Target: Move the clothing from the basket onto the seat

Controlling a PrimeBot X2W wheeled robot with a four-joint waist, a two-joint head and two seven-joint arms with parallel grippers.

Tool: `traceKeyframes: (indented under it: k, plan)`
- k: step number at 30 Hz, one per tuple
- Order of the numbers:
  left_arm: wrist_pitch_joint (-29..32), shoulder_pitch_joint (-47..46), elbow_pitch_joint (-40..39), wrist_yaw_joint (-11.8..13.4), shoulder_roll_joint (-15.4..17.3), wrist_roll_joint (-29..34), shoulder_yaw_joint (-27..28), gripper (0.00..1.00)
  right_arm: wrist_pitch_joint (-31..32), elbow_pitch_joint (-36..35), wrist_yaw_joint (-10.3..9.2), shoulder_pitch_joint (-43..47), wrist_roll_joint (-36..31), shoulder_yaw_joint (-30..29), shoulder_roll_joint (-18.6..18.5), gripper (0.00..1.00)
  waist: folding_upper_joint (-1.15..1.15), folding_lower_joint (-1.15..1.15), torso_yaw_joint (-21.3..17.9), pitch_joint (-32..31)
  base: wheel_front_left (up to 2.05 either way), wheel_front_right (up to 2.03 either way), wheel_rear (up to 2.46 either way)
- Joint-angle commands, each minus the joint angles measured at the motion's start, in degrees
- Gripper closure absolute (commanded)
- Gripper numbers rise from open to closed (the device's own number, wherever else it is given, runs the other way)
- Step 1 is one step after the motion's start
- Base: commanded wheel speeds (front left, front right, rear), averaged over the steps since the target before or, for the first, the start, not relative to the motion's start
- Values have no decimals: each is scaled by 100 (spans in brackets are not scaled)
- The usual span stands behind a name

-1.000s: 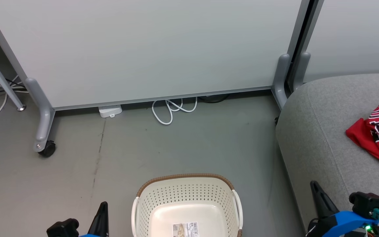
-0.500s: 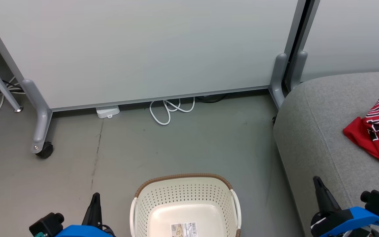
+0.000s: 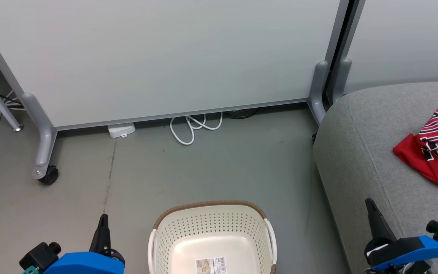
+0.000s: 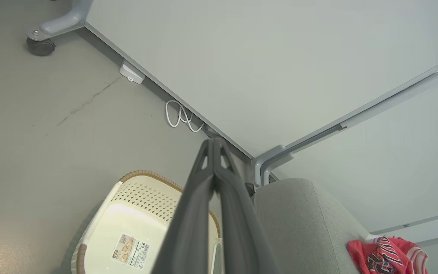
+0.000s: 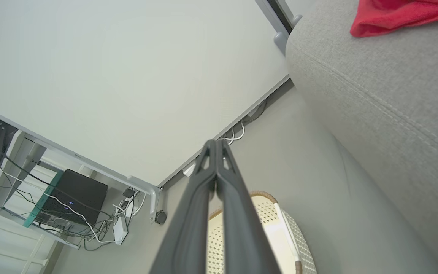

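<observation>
The cream basket [image 3: 211,228] stands on the floor at bottom centre, holding nothing but a label on its bottom; it also shows as the basket [image 4: 135,198] and the basket [image 5: 264,228]. Red clothing with black-white lettering [image 3: 432,150] lies on the grey seat [image 3: 363,152] at right, seen too as clothing [image 4: 386,255] on the seat [image 4: 302,224] and clothing [image 5: 394,15] on the seat [image 5: 375,91]. My left gripper [image 3: 103,219] is shut, left of the basket; the left gripper [image 4: 214,141] holds nothing. My right gripper [image 3: 368,201] is shut over the seat's front; the right gripper [image 5: 214,142] holds nothing.
A white partition on grey castor feet [image 3: 44,167] runs across the back. A coiled white cable [image 3: 194,127] and a small white box [image 3: 121,130] lie at its base. Bare grey floor [image 3: 203,167] lies between partition and basket. A desk with cables [image 5: 70,205] stands far left.
The camera has shifted, so the scene slid slightly left and tilted, its left side down and its right side up. Both shut grippers sit a little higher in the head view; the left arm's blue body shows more.
</observation>
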Motion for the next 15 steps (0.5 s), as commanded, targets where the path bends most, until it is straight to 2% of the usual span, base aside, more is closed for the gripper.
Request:
traceKeyframes:
  k: [1, 15]
  plan:
    - [20, -151, -101, -5, 13, -111, 51, 100, 32, -88, 1, -164, 133, -13, -37, 100, 0, 0, -2, 0, 0, 0, 0]
    - [270, -227, -305, -6, -9, -992, 229, 100, 150, -123, 2, -228, 1161, -39, -44, 100, 0, 0, -59, 1, 0, 0, 0]
